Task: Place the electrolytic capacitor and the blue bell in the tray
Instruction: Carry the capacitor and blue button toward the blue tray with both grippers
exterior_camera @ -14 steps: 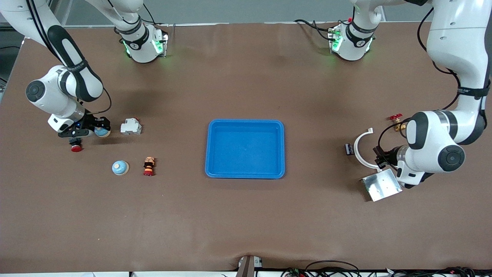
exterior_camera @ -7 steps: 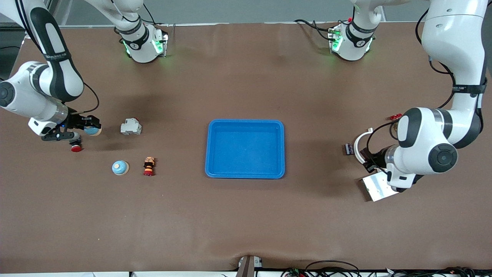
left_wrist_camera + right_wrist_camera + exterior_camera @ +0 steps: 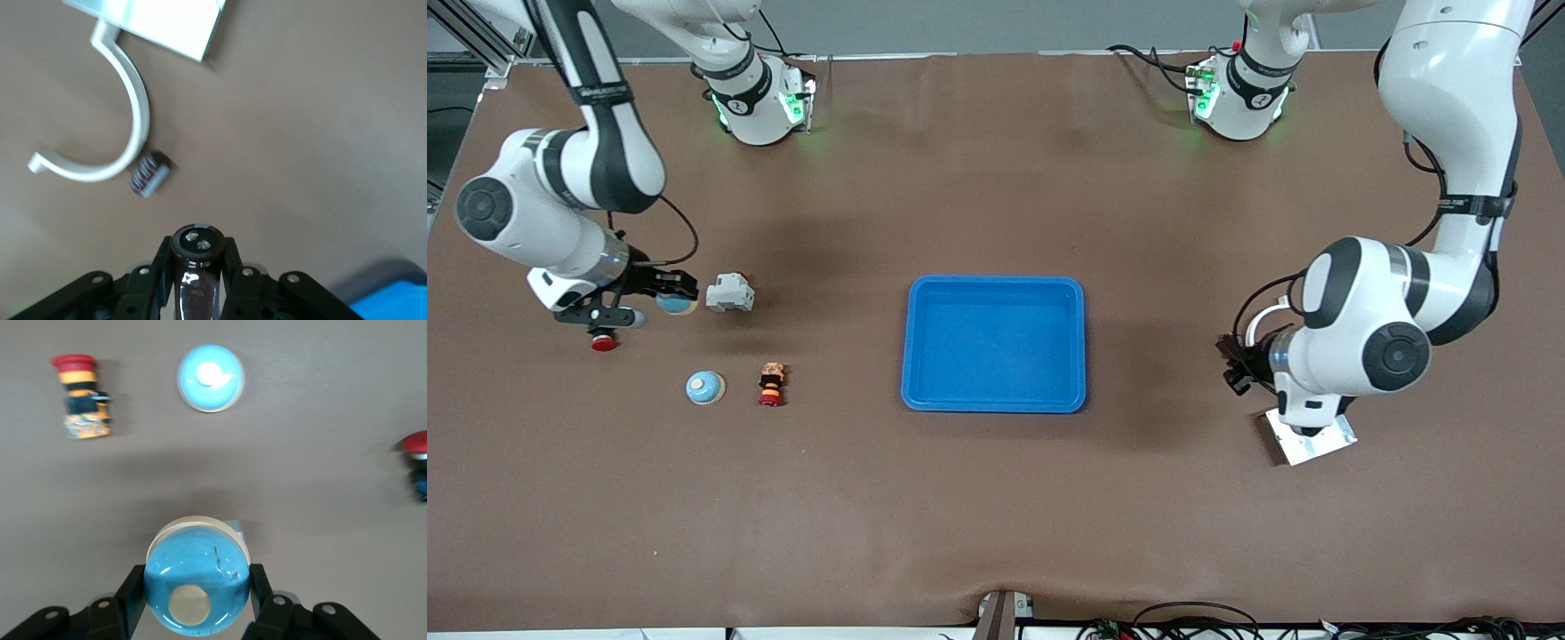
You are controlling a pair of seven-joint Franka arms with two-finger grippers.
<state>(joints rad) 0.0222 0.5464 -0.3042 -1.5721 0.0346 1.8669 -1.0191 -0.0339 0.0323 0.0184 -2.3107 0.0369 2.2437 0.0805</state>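
Observation:
The bright-blue tray (image 3: pixel 996 283) lies in the middle of the table; its corner shows in the left wrist view (image 3: pixel 393 303). My right gripper (image 3: pixel 676 300) is shut on a blue bell (image 3: pixel 197 580) and holds it over the table beside a white breaker (image 3: pixel 729 292). A second blue bell (image 3: pixel 705 388) sits on the table, also in the right wrist view (image 3: pixel 210 377). My left gripper (image 3: pixel 1236 363) is shut on a dark electrolytic capacitor (image 3: pixel 197 263), held over the table between the tray and a white curved piece (image 3: pixel 133 120).
A red-and-yellow push button (image 3: pixel 771 384) stands beside the loose bell. A red button (image 3: pixel 604 341) lies under the right arm. A silver plate (image 3: pixel 1307 442) and a small dark ribbed part (image 3: pixel 149 175) lie at the left arm's end.
My left arm has carried the capacitor toward the tray. My right gripper, with the bell, rose beside the breaker.

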